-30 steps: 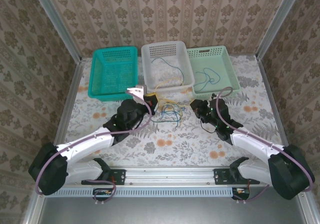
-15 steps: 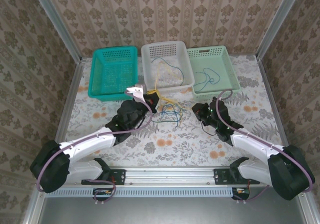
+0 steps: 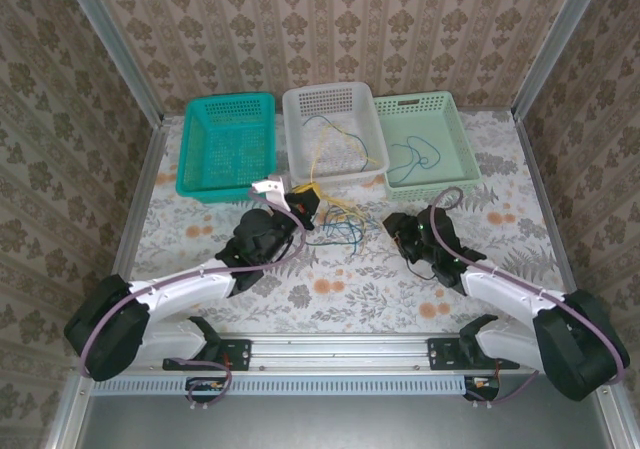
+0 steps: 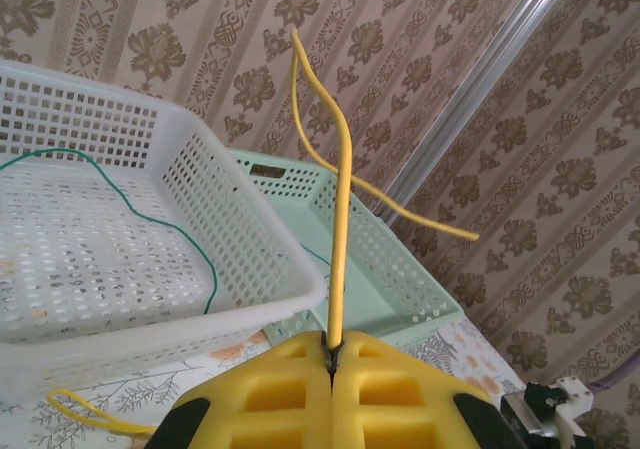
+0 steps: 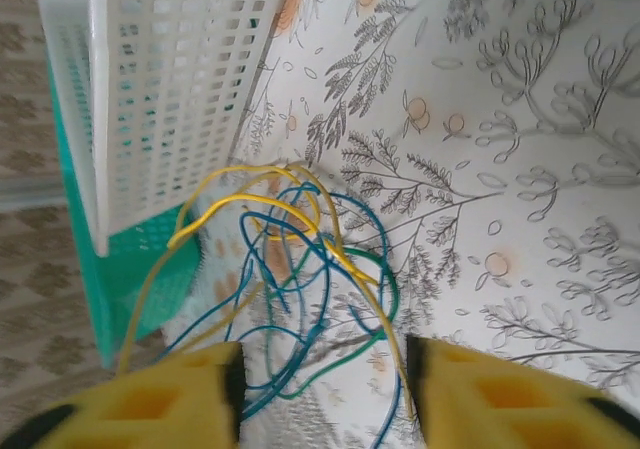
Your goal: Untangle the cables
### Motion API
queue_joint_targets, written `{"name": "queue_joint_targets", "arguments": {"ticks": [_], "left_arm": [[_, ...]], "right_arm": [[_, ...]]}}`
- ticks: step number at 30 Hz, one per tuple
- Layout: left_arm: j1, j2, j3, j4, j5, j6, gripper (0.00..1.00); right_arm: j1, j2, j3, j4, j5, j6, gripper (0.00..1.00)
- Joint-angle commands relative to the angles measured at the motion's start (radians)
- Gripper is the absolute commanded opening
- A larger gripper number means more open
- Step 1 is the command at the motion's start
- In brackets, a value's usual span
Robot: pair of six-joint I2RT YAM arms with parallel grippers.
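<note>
A thin yellow wire (image 4: 340,219) is being pinched by the clenched left end effector (image 4: 332,357). The right end effector (image 5: 322,389) is being held released, facing the tangle of yellow, blue and green cables (image 5: 300,259) on the floral surface (image 5: 520,169). Light, limp strands are probably best gripped at an outer loop.

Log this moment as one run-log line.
left gripper: shut on yellow cable | right gripper: open, empty, facing cable tangle | cable tangle: on table, not yet separated

3 baskets (image 3: 330,91) (teal, white, mint), 2 arms (image 3: 190,291), cables (image 3: 340,231) in 3 colours.
</note>
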Motion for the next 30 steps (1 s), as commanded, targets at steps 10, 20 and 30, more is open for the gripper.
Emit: {"name": "queue_joint_targets", "arguments": {"ticks": [10, 20, 30], "left_arm": [[-0.002, -0.134, 0.175, -0.479, 0.122, 0.252, 0.0], [-0.04, -0.081, 0.241, -0.583, 0.207, 0.336, 0.0], [-0.089, -0.035, 0.284, -0.606, 0.184, 0.392, 0.0]], "right_arm": [[-0.028, -0.162, 0.278, -0.41, 0.094, -0.433, 0.74], [-0.026, 0.016, 0.527, -0.311, -0.264, -0.493, 0.71], [-0.033, 0.163, 0.551, -0.116, -0.372, -0.221, 0.7]]}}
